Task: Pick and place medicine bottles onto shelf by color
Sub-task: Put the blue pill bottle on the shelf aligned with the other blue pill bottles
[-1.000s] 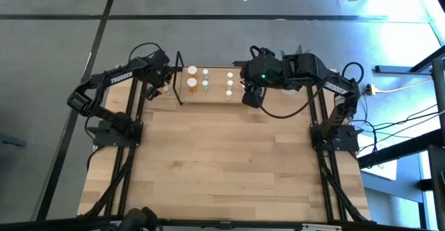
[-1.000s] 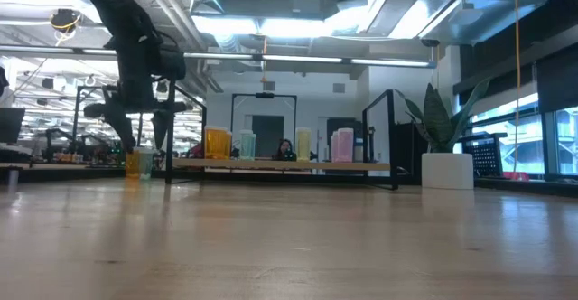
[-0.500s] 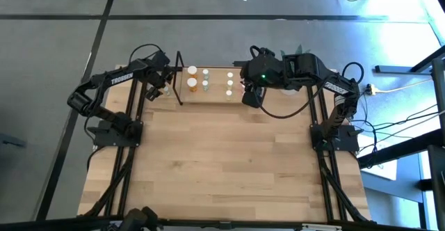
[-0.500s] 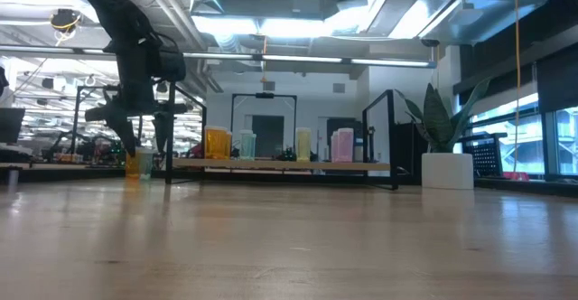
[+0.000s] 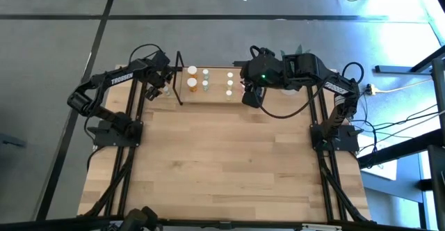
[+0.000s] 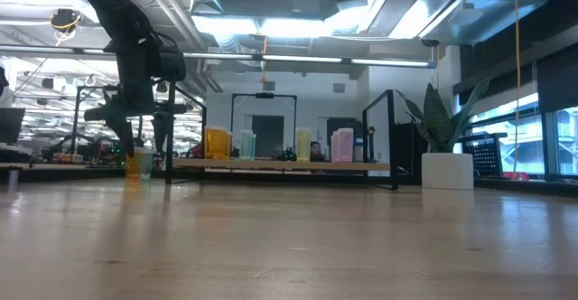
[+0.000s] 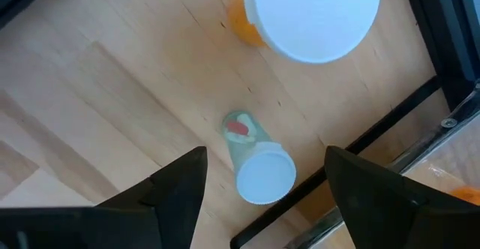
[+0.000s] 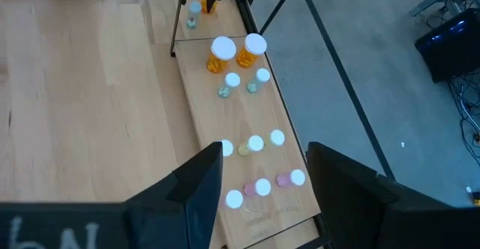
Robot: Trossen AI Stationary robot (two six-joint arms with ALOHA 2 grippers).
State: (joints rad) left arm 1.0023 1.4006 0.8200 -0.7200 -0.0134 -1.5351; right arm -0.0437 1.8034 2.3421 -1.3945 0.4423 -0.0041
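Observation:
A small greenish bottle [image 7: 259,175] with a white cap stands on the table just left of the shelf [image 5: 217,95], next to a larger orange bottle [image 7: 311,13]. My left gripper [image 7: 266,157] hangs open, pointing down over the greenish bottle, one finger on each side and clear of it; the low view shows it [image 6: 137,146] above both bottles. On the shelf board [image 8: 240,114] stand orange [image 8: 223,54], green [image 8: 232,82], yellowish [image 8: 255,144] and pink [image 8: 262,187] bottles in separate groups. My right gripper [image 5: 252,95] waits open, high over the shelf's right end.
The shelf's black metal end loop [image 7: 352,159] runs close beside the greenish bottle. A white plant pot [image 6: 447,169] stands beyond the shelf's right end. Black frame rails [image 5: 132,120] border the table's sides. The wooden table [image 5: 222,161] stretches toward the near edge.

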